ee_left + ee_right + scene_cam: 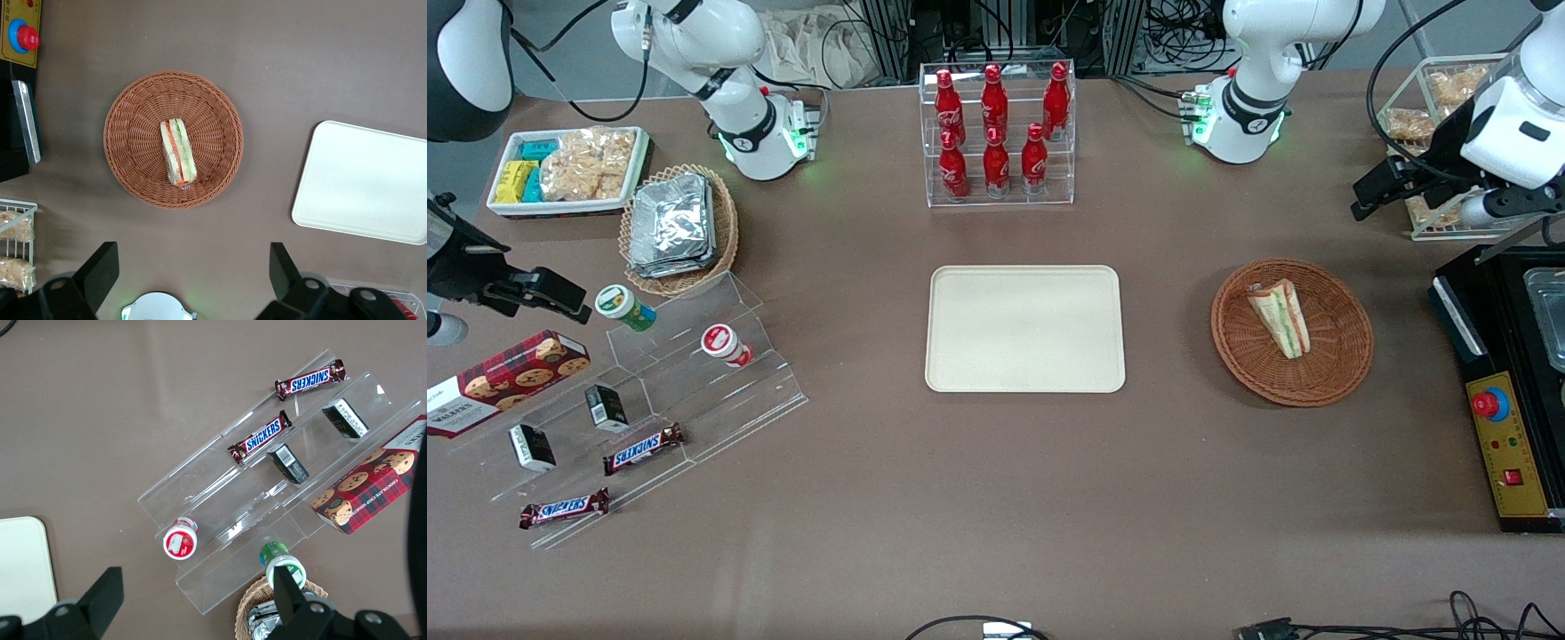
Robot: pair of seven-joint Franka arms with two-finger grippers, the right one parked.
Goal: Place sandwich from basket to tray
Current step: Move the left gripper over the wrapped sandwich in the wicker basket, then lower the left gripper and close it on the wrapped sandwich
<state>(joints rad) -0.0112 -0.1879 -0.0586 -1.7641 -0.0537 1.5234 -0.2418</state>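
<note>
The sandwich (1280, 317) (178, 152), a pale wedge with green and red layers, lies in the middle of the round brown wicker basket (1343, 356) (133, 133). The cream tray (1024, 329) (363, 183) sits bare at the table's centre, beside the basket toward the parked arm's end. My gripper (1383, 191) (193, 263) hangs high above the table, farther from the front camera than the basket and toward the working arm's end. Its black fingers (100, 267) stand wide open with nothing between them.
A black machine with a red button (1503, 409) stands close beside the basket at the working arm's end. A wire rack of snacks (1432, 98) is under my arm. A clear rack of red bottles (996, 133) stands farther back than the tray. Acrylic steps (649, 382) hold snacks.
</note>
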